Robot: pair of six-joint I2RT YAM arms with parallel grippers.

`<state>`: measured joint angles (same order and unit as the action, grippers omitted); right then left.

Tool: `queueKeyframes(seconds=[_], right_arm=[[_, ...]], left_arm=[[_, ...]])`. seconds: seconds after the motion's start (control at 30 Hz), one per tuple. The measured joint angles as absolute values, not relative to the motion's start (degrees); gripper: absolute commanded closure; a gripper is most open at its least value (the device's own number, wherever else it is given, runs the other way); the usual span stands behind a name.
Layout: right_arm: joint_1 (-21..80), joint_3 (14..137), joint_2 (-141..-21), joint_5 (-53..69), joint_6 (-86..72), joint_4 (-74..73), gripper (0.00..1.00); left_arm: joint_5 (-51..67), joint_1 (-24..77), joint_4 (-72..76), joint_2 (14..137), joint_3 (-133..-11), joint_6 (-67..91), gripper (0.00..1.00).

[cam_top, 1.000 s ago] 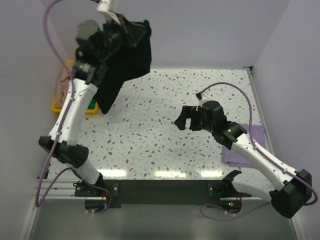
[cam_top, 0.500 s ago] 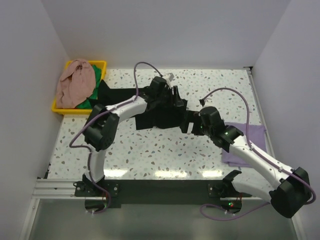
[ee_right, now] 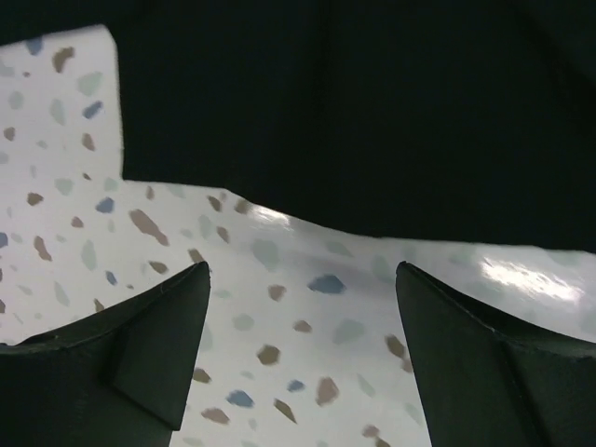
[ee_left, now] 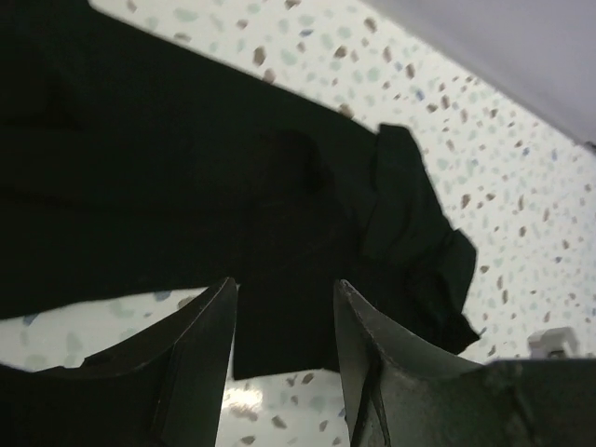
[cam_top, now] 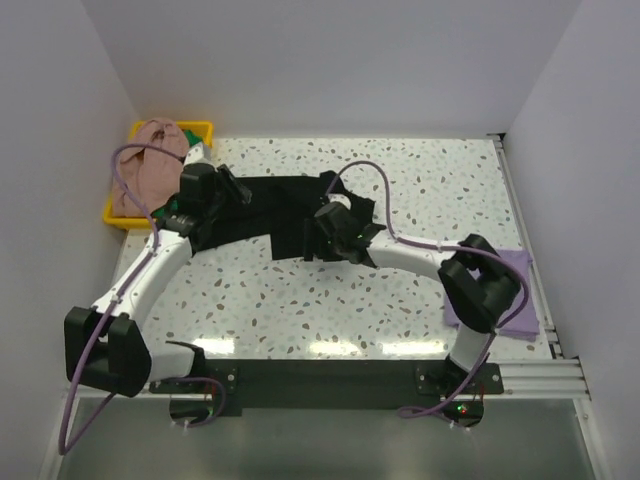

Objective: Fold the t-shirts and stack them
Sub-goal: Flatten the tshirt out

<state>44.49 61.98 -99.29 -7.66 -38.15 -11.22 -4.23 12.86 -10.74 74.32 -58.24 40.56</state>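
Overhead view first: black t-shirt [cam_top: 265, 205] lies rumpled on the bench [cam_top: 400, 290] just right of the yellow bin [cam_top: 118, 212]. The left end effector [cam_top: 222, 186] sits over its bin-side edge and the right end effector [cam_top: 328, 238] over the far edge, likely poised to spread it, while a purple shirt [cam_top: 518, 285] lies well away from the bin, probably the stack. Left wrist view settles what overhead can't, fingers [ee_left: 200, 372] parted and empty above the cloth, and right wrist view shows the other pair wide apart at the hem, gripping nothing.
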Motion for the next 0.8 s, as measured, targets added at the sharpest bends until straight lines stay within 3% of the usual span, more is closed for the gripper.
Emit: queueKeyframes(seconds=[0.13,0.27,0.43,0.53,0.57,0.67,0.8], right_arm=[[48.6,69.8,-106.1,-11.9,-38.2,-10.4,0.17],[50.1,77.5,-112.6,-15.0,-37.9,-10.7,0.28],[49.8,81.5,-118.0,-20.1,-37.9,-12.7,0.3],[49.7,81.5,-119.0,-22.6,-37.2,-14.3,0.42],[49.7,81.8,-119.2,-23.2,-36.8,-14.9,0.58],[49.7,82.7,-119.9,-24.6,-35.9,-16.2,0.81],[49.0,80.1,-118.1,-26.1,-35.4,-16.4,0.94]], left_arm=[[-3.6,10.8,-15.9,71.9,-53.2,38.3,0.49],[-3.4,9.9,-19.0,68.4,-51.7,36.8,0.49],[-3.0,9.8,-19.1,66.0,-51.7,36.1,0.49],[-2.5,9.8,-19.0,66.0,-51.5,35.9,0.49],[-2.2,9.8,-19.0,66.0,-51.2,35.9,0.49],[-1.6,9.8,-19.0,66.0,-50.3,35.9,0.49],[-0.7,9.8,-18.9,66.1,-49.0,36.0,0.5]])
